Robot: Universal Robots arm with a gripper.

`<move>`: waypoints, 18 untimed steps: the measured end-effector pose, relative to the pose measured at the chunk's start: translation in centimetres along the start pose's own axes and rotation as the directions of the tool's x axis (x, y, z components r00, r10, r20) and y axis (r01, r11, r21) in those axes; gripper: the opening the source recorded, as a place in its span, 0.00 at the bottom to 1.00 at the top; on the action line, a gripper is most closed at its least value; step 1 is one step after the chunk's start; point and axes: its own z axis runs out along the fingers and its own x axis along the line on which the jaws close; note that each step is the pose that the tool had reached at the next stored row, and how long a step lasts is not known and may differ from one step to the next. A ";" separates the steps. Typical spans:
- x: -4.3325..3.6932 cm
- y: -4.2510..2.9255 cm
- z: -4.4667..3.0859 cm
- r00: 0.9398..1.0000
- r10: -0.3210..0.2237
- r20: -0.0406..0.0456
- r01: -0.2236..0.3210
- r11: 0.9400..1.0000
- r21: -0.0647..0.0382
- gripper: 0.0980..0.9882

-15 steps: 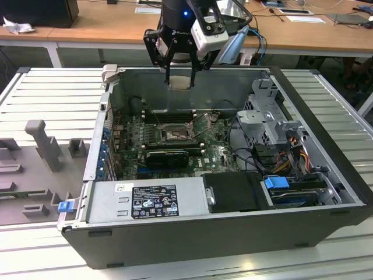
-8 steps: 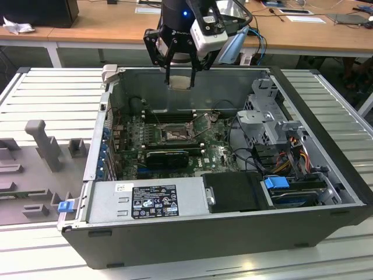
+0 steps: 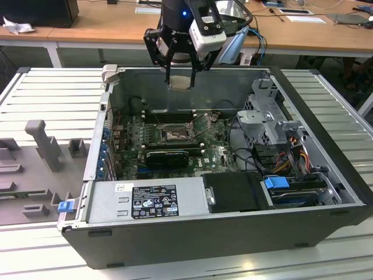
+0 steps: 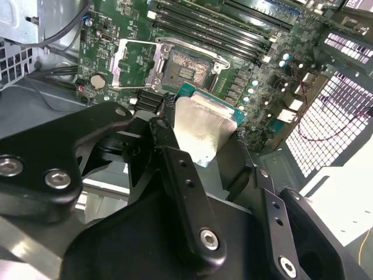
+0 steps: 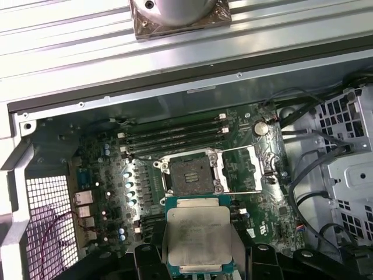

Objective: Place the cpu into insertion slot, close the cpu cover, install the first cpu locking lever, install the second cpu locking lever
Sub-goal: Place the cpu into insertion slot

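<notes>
gripper [image 3: 180, 81] clamps the cpu [image 5: 198, 233] over the motherboard; slot [image 5: 189, 175] bare, cover [image 5: 256, 170] open.

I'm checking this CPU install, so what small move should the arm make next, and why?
Probably ease down toward the insertion slot, centring over it. The gripper holds the cpu well above the motherboard, the cpu cover is flipped open beside the slot, and the slot looks bare.

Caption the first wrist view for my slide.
Tool grips the flat square silver-grey cpu, apart from the uncovered square dark-framed insertion slot.
</notes>
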 end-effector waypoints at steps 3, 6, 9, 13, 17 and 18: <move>0.00 -0.01 0.03 1.000 0.031 0.003 -0.031 1.000 0.000 0.48; 0.00 -0.01 0.08 0.997 0.071 0.006 -0.071 0.998 -0.001 0.48; 0.00 -0.01 0.09 0.995 0.096 0.009 -0.096 0.995 -0.002 0.48; 0.00 -0.01 0.18 0.992 0.125 0.011 -0.125 0.992 -0.003 0.48; -0.01 -0.04 0.39 0.991 0.134 0.012 -0.134 0.991 -0.003 0.48; -0.01 -0.04 0.46 0.991 0.134 0.012 -0.134 0.991 -0.003 0.48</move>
